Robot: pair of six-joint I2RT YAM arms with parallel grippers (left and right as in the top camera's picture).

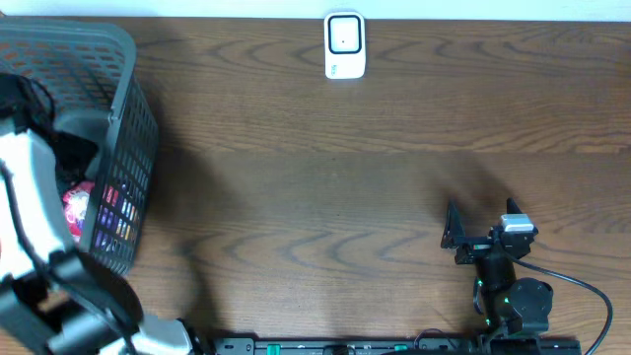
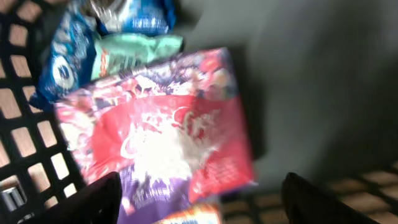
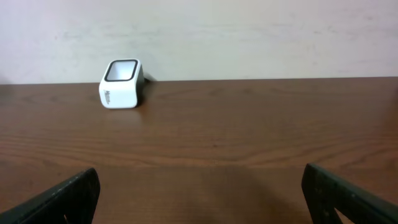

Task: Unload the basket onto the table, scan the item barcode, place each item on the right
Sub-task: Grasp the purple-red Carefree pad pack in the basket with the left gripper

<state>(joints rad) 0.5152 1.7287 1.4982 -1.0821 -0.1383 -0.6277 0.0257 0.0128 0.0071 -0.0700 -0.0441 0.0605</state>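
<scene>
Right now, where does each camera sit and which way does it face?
Overhead: above the table, looking straight down; shows basket, scanner, left arm, right arm.
Left wrist: on the left arm, looking down into the basket at a red snack packet; left end effector open at the bottom.
Right wrist: low over the table, facing the wall and scanner; right end effector open at the bottom.
Shared: scanner, overhead and right wrist; basket, overhead and left wrist.
</scene>
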